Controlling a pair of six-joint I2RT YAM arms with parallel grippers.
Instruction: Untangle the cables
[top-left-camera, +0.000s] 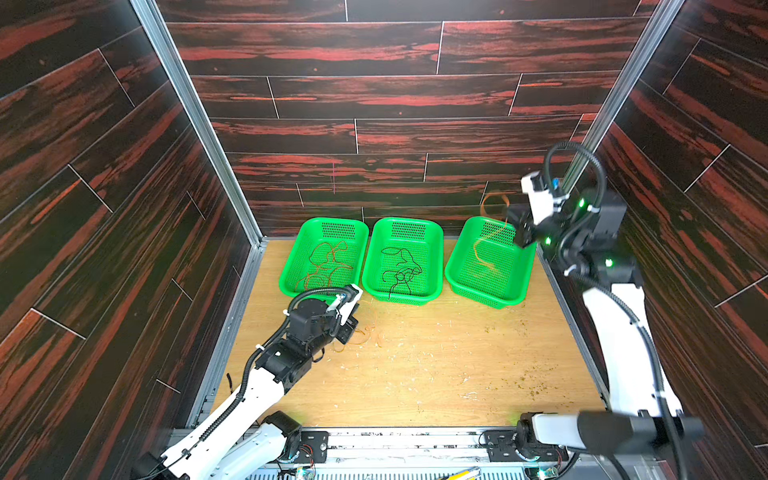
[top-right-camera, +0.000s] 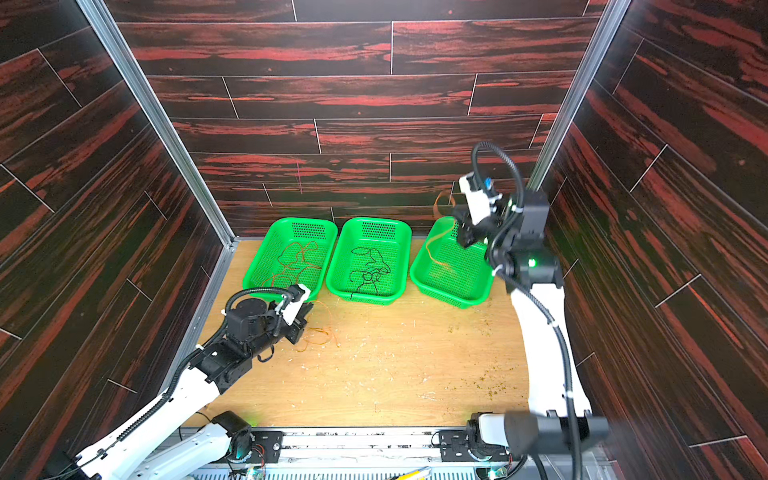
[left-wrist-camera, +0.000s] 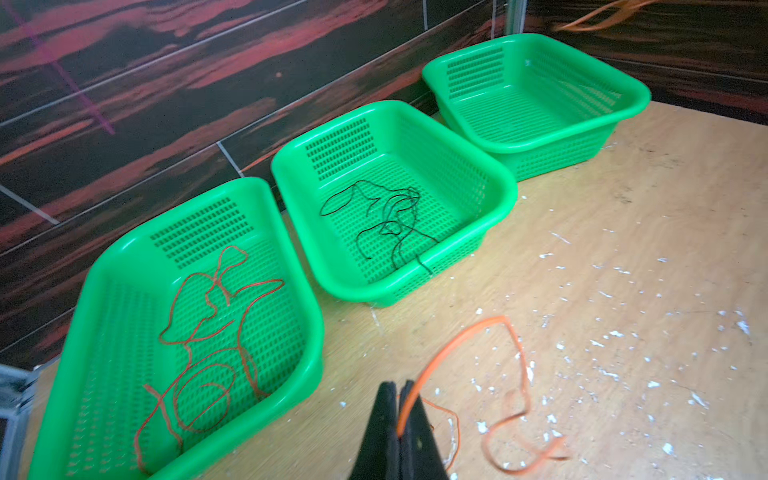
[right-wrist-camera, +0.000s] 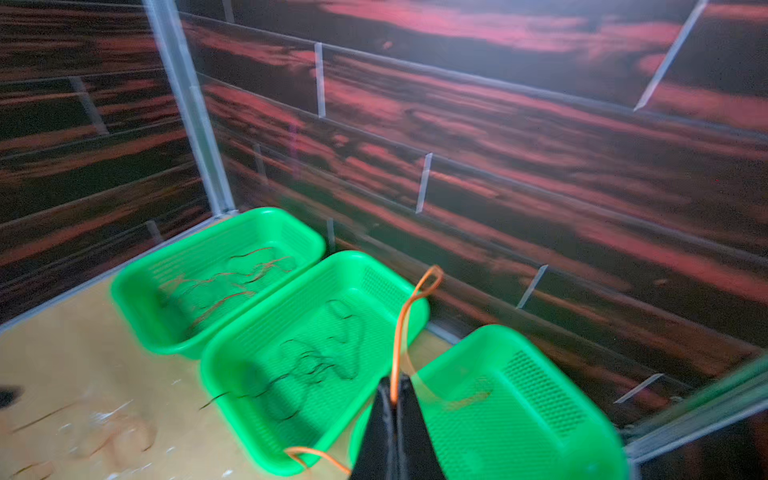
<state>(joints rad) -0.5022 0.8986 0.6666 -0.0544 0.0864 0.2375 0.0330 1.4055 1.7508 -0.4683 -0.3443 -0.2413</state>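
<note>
Table (top-left-camera: 415, 374): fills the lower half of both top views; orange loops lie on it at centre left.
Left basket (top-left-camera: 332, 220), middle basket (top-left-camera: 405, 220), right basket (top-left-camera: 456, 257): a row at mid-frame, apparently one per colour.
Right gripper (right-wrist-camera: 395, 384): raised at centre right over the right basket and pinched on an orange cable (right-wrist-camera: 397, 332), probably so you can lower it in.
Left gripper (left-wrist-camera: 400, 392): low at centre left, clamped on another orange cable, likely steadying the trailing loops.
Red cable (left-wrist-camera: 216, 286): in the left basket.
Black cable (left-wrist-camera: 392, 226): in the middle basket.

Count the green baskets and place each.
3, in a row by the back wall: left basket holds the red cable, middle basket the black cable, right basket sits under the right end effector. None looks hidden.
</note>
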